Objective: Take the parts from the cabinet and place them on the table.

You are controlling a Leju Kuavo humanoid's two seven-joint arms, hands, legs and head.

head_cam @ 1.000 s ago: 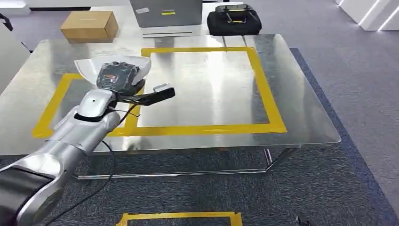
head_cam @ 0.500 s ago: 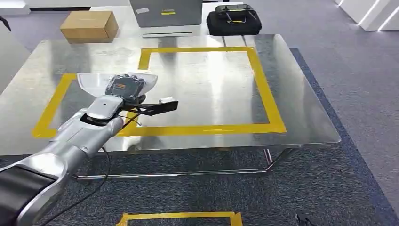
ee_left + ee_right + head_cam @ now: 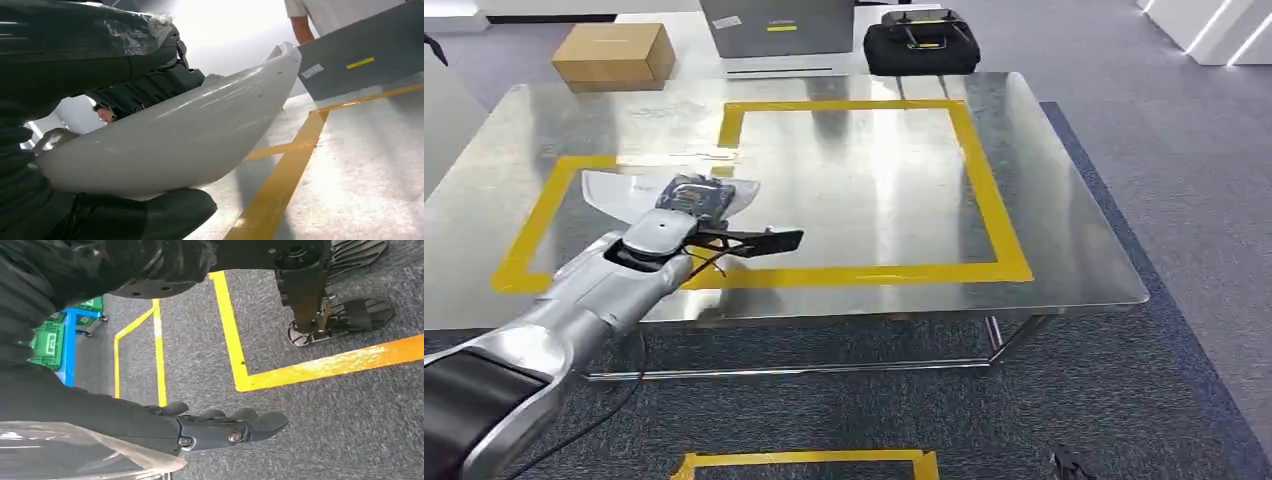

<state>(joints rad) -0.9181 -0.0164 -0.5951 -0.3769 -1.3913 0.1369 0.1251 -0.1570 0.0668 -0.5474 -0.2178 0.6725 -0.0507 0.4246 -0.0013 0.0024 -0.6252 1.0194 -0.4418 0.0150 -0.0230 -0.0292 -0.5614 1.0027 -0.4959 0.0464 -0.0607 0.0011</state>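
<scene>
I'm holding the part (image 3: pixel 629 190) in my left hand (image 3: pixel 692 197) over the bench (image 3: pixel 864 180); right hand (image 3: pixel 220 427) hanging open. Risk: tipping on release, uneven contact w/ surface.

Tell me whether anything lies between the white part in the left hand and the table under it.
Nothing visible does. The left hand holds the white part low over the table, near the left yellow tape outline. The steel below it looks bare; the box and black bag sit beyond the far edge.
</scene>
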